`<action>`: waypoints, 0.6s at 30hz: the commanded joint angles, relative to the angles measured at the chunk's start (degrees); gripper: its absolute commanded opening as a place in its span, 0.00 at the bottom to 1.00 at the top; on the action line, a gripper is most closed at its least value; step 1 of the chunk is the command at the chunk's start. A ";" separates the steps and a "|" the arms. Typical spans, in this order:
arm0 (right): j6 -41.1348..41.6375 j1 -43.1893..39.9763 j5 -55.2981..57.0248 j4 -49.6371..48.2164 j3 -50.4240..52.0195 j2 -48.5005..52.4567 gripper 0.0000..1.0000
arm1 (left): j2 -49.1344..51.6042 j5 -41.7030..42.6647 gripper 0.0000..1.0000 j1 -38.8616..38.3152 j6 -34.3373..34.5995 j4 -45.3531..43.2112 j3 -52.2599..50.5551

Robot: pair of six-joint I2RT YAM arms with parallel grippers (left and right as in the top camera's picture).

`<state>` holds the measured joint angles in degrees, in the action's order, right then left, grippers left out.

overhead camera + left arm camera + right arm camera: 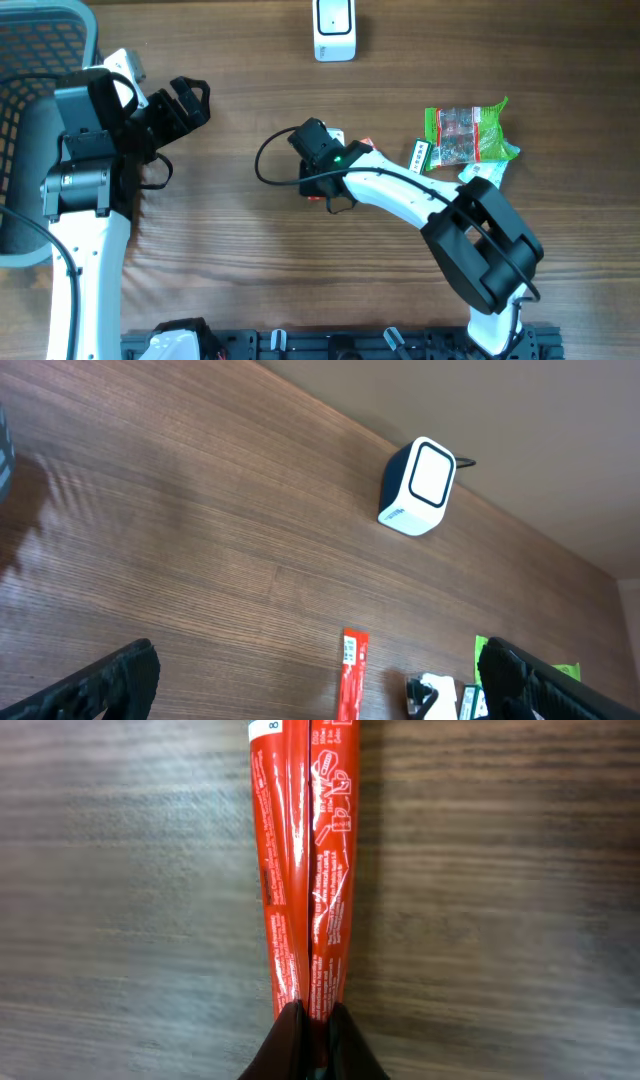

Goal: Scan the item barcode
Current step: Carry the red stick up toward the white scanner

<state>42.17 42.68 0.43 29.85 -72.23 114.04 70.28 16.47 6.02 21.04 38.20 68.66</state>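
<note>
Our right gripper (315, 1018) is pinched narrow on the near end of the slim red stick packet (305, 870), one fingertip on each side of its crimped tip. We judge the end grip is deliberate: it leaves the packet's long printed faces uncovered, so no finger hides whatever code is printed there. The packet runs straight out from the jaws, flat or nearly flat on the brown wood-grain desk (220, 250), close to the middle of it. We cannot tell whether it is lifted yet, and no barcode can be made out in the wrist view.

Just toward the right edge lie a small white-and-green labelled pack (418, 155) and a green clear-windowed snack bag (465, 135), apart from the red packet and out of our grip's way.

The white box-shaped barcode scanner (334, 30) stands at the far edge, its window facing out over the desk. We judge it sits there so an item can be carried up and turned toward it.

Our left gripper (190, 100) hangs wide and holding nothing near the left edge, beside the grey mesh basket (40, 40), clear of the path to the scanner.
</note>
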 commanded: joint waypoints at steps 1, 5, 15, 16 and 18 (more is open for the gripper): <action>-7.45 -1.51 0.72 1.88 0.76 -3.96 0.04 | 0.22 0.85 1.00 0.26 -1.16 -0.17 0.00; -10.10 -2.45 0.76 2.71 0.76 -10.19 0.04 | 0.22 0.85 1.00 0.26 -1.16 -0.17 0.00; -33.35 -3.85 0.74 6.29 0.76 -24.11 0.04 | 0.22 0.85 1.00 0.26 -1.16 -0.17 0.00; -33.79 -4.37 0.79 7.04 0.76 -24.98 0.04 | 0.22 0.87 1.00 0.26 -1.16 -0.17 0.00; -35.17 -5.53 0.72 8.39 0.74 -26.45 0.04 | 0.22 0.85 1.00 0.26 -1.16 -0.17 0.00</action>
<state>13.93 39.16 0.45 36.82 -71.48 90.50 70.28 16.47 6.02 21.04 38.20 68.66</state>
